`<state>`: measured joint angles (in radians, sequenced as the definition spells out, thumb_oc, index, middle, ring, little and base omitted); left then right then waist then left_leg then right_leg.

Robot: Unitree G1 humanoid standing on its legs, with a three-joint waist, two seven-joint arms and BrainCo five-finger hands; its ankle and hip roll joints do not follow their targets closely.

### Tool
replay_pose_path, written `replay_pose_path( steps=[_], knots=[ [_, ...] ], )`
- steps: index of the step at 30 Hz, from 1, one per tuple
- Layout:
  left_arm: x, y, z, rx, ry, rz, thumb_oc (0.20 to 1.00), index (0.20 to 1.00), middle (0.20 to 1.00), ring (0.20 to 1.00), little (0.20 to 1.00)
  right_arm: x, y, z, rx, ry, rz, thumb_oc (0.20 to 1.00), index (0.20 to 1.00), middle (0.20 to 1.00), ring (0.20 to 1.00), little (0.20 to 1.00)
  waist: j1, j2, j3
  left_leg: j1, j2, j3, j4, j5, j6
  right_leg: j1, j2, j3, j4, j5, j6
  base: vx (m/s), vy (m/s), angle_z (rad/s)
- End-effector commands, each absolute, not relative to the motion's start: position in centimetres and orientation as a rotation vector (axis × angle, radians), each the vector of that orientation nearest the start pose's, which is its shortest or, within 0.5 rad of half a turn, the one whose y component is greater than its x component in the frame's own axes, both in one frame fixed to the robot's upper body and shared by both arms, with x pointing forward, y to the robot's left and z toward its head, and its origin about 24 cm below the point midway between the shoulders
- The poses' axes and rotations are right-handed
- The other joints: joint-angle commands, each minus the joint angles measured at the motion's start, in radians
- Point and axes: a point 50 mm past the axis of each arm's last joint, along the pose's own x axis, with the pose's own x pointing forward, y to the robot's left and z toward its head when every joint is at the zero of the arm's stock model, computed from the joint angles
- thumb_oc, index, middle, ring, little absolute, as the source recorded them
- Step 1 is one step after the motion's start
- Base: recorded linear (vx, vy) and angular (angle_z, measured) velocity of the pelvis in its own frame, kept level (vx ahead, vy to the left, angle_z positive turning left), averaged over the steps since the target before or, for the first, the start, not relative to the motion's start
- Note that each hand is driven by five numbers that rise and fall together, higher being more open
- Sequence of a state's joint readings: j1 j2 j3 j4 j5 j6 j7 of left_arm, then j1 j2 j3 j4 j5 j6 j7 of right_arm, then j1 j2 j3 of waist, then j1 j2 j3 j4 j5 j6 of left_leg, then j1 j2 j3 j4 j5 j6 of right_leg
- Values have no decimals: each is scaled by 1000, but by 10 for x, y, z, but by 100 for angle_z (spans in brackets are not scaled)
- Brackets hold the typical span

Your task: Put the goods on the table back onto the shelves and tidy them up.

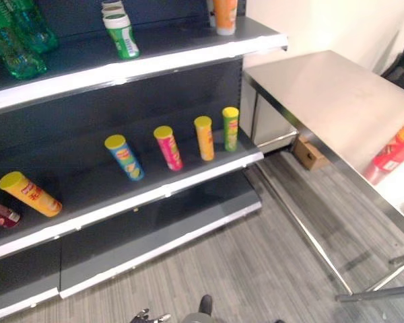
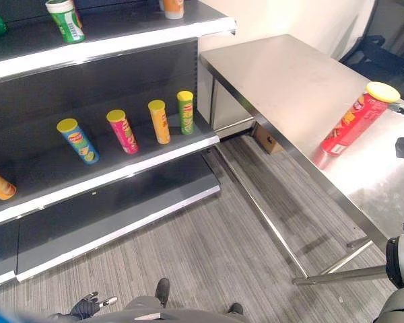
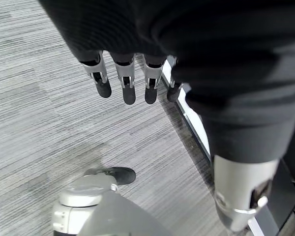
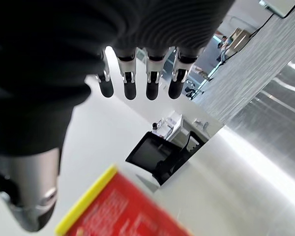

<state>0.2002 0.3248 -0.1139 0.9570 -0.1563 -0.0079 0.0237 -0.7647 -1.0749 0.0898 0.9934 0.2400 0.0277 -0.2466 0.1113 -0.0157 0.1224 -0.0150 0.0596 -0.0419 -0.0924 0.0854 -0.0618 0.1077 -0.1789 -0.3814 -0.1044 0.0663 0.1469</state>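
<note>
Our right hand (image 4: 34, 93) hangs with fingers (image 4: 129, 83) straight and relaxed, holding nothing, the red can (image 2: 353, 121) just past them, so we judge a reach is being lined up. That can stands on the steel desk (image 2: 289, 74), apart from the shelf (image 1: 155, 185) where four sister cans (image 1: 167, 147) stand. Our left hand (image 3: 137, 29) dangles open over the floor (image 3: 49, 123), idle.
</note>
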Motion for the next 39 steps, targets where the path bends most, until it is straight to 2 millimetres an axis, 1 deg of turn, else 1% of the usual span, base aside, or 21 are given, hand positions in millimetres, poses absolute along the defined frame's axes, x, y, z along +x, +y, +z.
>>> replay_pose_path(
  steps=[1,8,14,18,22,23,24,25,32,35,39],
  knots=[
    [76,281,-139,242,1106,220,1000,1000,1000,1000,1000,289,-440,268,-703,-62,-896,1000,1000,1000,1000,1000,22,-39,25,35,-13,-2,5,-134,29,38,17,1,17,-147,-24,27,-25,3],
    [77,281,-139,246,1099,223,1000,1000,1000,1000,1000,292,-437,277,-753,-60,-901,1000,1000,1000,1000,1000,34,-36,32,13,-17,-23,5,-126,28,26,19,-7,17,-150,-25,18,-15,10],
    [76,281,-139,245,1101,228,1000,1000,1000,1000,1000,295,-436,280,-768,-53,-904,1000,1000,1000,1000,1000,39,-36,36,8,-20,-32,5,-126,29,23,19,-8,17,-151,-24,5,-2,0],
    [80,281,-138,245,1086,231,1000,1000,1000,1000,1000,299,-433,285,-772,-63,-900,1000,1000,1000,1000,1000,43,-36,40,1,-21,-37,5,-125,29,17,20,-8,17,-153,-24,36,-9,0],
    [81,281,-137,242,1080,237,1000,1000,1000,1000,1000,302,-429,286,-761,-71,-891,1000,1000,1000,1000,1000,49,-38,43,-3,-21,-42,5,-125,31,11,20,-4,17,-153,-25,8,-1,0],
    [81,282,-137,242,1080,239,1000,1000,1000,1000,1000,303,-428,286,-759,-71,-886,774,774,774,774,774,48,-39,43,-3,-22,-43,5,-126,31,11,20,-2,17,-153,-25,12,-6,-4],
    [81,281,-137,241,1080,240,1000,1000,1000,1000,1000,304,-427,285,-758,-71,-880,639,639,639,639,639,48,-39,44,-3,-22,-43,5,-126,32,11,21,-2,17,-153,-26,0,0,0],
    [80,281,-138,239,1082,240,1000,1000,1000,1000,1000,305,-427,284,-759,-66,-875,200,200,200,200,200,48,-39,44,-2,-23,-43,5,-127,32,11,21,-2,17,-154,-26,0,0,0],
    [79,281,-139,234,1091,250,1000,1000,1000,1000,1000,308,-422,282,-751,-91,-845,200,200,200,200,200,44,-44,40,9,-20,-49,5,-131,30,25,25,-7,17,-162,-30,5,-1,0],
    [80,280,-139,231,1088,250,1000,1000,1000,1000,1000,306,-416,284,-750,-158,-824,200,200,200,200,200,36,-46,40,10,-19,-53,5,-132,28,29,26,-14,17,-164,-29,-1,4,1],
    [82,279,-139,241,1088,239,1000,1000,1000,1000,1000,298,-402,273,-719,-281,-782,200,200,200,200,200,32,-48,37,8,-21,-61,5,-136,32,32,22,-26,17,-162,-26,-2,28,10]
  ],
)
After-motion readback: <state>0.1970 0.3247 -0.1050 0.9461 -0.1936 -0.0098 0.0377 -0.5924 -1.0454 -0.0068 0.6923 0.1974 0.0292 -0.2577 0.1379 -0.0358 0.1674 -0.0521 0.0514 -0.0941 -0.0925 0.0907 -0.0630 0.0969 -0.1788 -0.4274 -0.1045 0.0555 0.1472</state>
